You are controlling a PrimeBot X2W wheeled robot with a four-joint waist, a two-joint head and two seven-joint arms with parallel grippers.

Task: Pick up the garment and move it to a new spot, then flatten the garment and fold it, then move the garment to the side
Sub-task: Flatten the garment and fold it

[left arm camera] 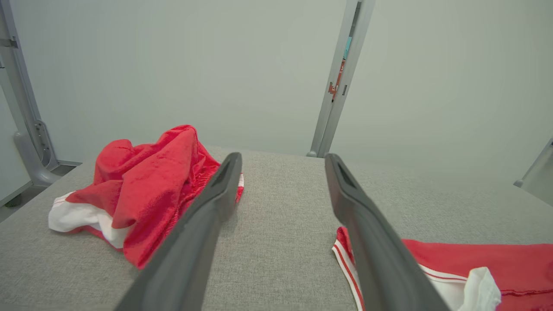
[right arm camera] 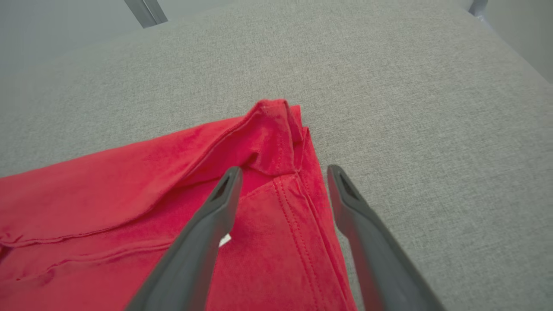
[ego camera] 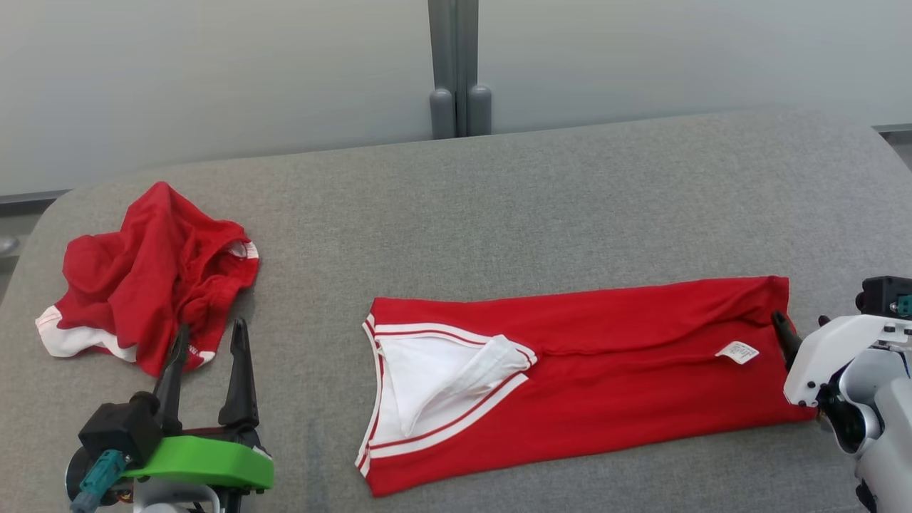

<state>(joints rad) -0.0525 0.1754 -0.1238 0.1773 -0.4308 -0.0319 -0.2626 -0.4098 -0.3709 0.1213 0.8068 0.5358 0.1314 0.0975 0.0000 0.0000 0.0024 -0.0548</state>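
A red garment point(ego camera: 605, 370) with white-trimmed neckline lies flat and folded lengthwise across the grey table, also seen as the garment point(left arm camera: 475, 263) and its hem corner point(right arm camera: 268, 142). A white label point(ego camera: 737, 351) shows near its right end. My right gripper point(ego camera: 798, 324) point(right arm camera: 284, 170) is open at that hem, one finger over the cloth, the other over bare table, holding nothing. My left gripper point(ego camera: 211, 326) point(left arm camera: 281, 162) stands open and empty at the lower left, between the flat garment's neckline and a crumpled red garment point(ego camera: 149, 271) point(left arm camera: 147, 185).
The padded grey table point(ego camera: 499, 199) has rounded corners, and its far edge meets a pale wall with a grey vertical post point(ego camera: 459, 71). The crumpled red-and-white garment lies just beyond my left fingertips. Bare cloth surface stretches behind both garments.
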